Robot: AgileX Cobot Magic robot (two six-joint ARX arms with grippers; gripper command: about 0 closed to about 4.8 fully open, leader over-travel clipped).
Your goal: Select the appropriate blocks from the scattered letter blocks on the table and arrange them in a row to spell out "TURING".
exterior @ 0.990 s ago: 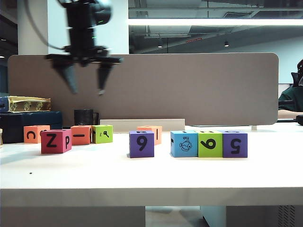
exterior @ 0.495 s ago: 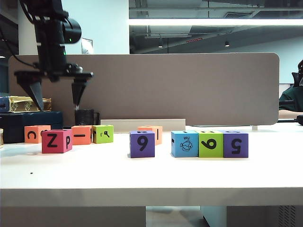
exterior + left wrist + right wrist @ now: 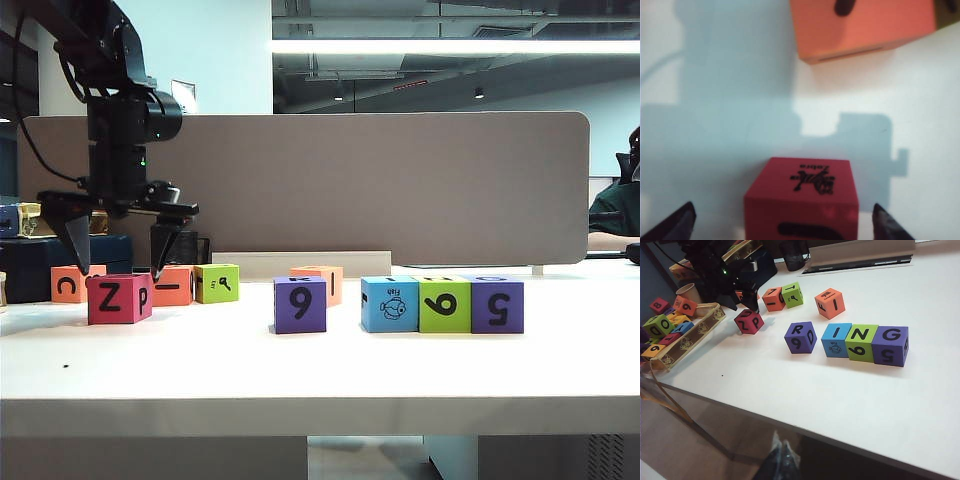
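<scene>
Plainly, red block (image 3: 801, 197) shows zebra print.

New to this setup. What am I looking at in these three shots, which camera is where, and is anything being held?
It is a two-armed table robot; each arm ends in a two-finger gripper. One picture is from a camera facing the white table from the front. The other two come from cameras on the wrists.

In the front view the left gripper hangs open just above the red block, a finger on either side. Its wrist camera looks down on that same block between the two dark fingertips. Nothing is held.

The right wrist camera looks over the table from farther back; only a blurred dark part of the right gripper shows, and it is shut.

On the table: a blue, a green and a purple block in a row, reading I N G from above, a purple R block slightly apart, plus loose orange and green blocks.
</scene>
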